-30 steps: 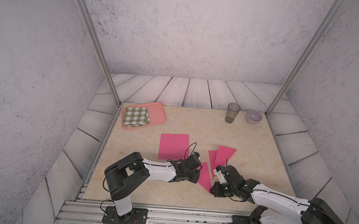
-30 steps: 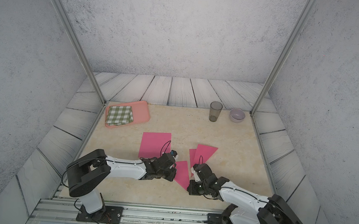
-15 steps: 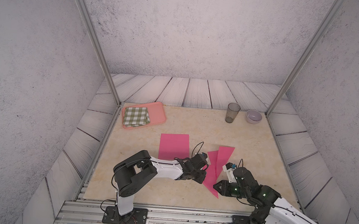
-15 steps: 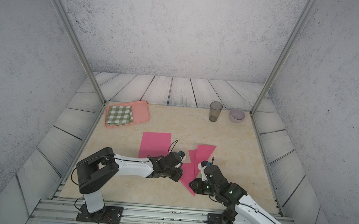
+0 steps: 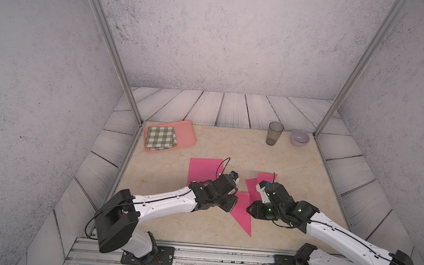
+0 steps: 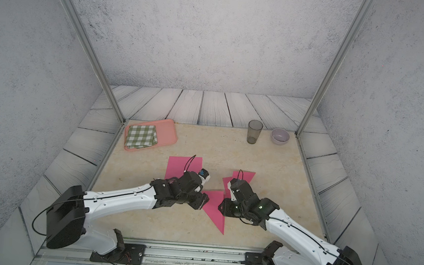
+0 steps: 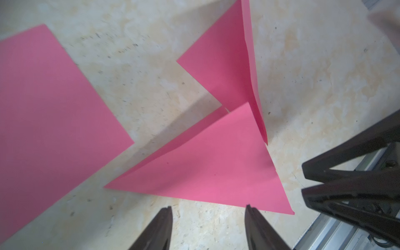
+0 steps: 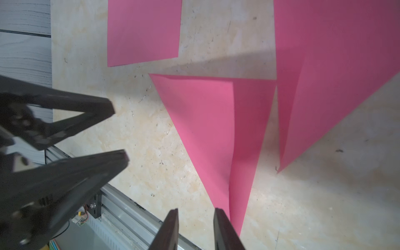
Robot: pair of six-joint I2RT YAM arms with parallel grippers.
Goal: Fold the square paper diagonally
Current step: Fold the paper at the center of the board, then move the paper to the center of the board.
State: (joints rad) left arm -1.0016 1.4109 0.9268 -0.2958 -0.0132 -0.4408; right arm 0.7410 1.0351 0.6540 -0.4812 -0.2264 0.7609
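In both top views the folded pink paper [image 5: 242, 215] lies as a long triangle on the table [image 5: 198, 230], near its front edge. It sits between the left gripper [image 5: 227, 207] and the right gripper [image 5: 251, 211], close to both. A flat pink sheet [image 5: 202, 170] lies behind the left arm, and a second folded piece [image 6: 247, 176] lies behind the right gripper. In the left wrist view the left gripper's jaws stand well apart with only bare table between them, their tips just short of the triangle's near edge. One layer lifts a little off the other along one side, so the crease looks loose. In the right wrist view the right gripper's jaws stand a narrow gap apart and empty, one tip just beside the triangle's sharp end. The paper is likely light, thin and springy, slippery on the smooth table and easily creased in the wrong place. I judge it best taken at a free corner where the layers lift, or pressed flat along the fold, rather than pinched mid-sheet.
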